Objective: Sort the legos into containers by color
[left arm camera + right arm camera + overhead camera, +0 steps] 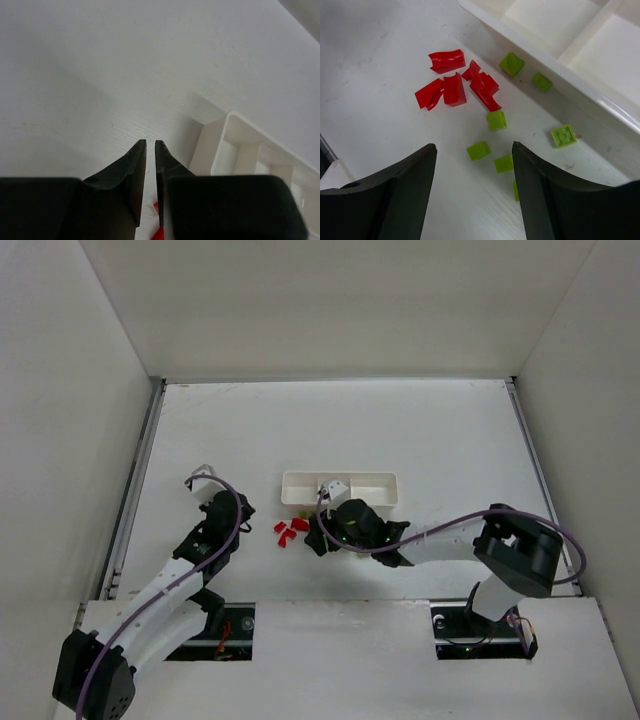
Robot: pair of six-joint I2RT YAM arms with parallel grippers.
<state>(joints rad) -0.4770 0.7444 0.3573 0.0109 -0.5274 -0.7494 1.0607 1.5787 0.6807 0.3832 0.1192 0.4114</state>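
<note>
Several red legos (451,82) lie in a loose heap on the table, in front of the left end of the white three-compartment tray (547,67). Several lime green legos (478,150) are scattered along the tray's near wall. The compartments that show hold no bricks. My right gripper (474,145) is open and empty, low over the table, with two green bricks between its fingers. In the top view it (319,537) sits just right of the red legos (290,530). My left gripper (150,142) is shut and empty, left of the tray (220,145); one red lego (159,231) peeks below its fingers.
White walls enclose the table on three sides. The tray (300,478) lies mid-table, just beyond both grippers. The left gripper (238,508) is left of the heap. A purple cable loops over each arm.
</note>
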